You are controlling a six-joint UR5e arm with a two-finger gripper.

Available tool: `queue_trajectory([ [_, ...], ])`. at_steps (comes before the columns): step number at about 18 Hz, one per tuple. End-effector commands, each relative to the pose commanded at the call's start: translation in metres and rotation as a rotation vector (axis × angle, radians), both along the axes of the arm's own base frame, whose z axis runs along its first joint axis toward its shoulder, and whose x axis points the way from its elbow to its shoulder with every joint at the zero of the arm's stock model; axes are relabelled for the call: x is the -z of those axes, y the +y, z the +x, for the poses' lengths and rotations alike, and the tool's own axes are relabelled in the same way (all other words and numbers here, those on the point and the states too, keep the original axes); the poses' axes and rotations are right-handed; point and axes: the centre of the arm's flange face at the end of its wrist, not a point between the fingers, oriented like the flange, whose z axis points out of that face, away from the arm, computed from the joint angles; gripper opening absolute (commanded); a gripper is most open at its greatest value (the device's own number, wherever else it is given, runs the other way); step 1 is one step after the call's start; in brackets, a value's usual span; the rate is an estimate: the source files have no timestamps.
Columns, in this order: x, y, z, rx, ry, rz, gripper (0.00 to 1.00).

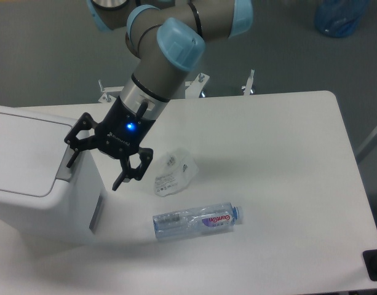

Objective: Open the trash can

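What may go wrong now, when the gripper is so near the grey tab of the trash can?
1. The open gripper has one finger at the grey tab and the other off the trash can; that finger might slip off the tab's edge without pressing it.
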Motion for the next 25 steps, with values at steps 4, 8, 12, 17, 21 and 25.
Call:
queue_trajectory([
  [4, 0.0, 0.0, 0.0, -0.001, 0.002, 0.0, 1.0],
  [8, -0.002, 0.0, 0.0, 0.001, 0.005, 0.003, 1.0],
  [12, 0.0, 0.0, 0.0, -0.001, 0.005, -0.001, 1.0],
  [17, 0.003, 0.001, -0.001, 0.0, 0.002, -0.005, 1.0],
  [21, -0.006, 0.002, -0.002, -0.001, 0.017, 0.013, 1.0],
  [25, -0.045, 0.003, -0.014, -0.011, 0.079, 0.077, 1.0],
])
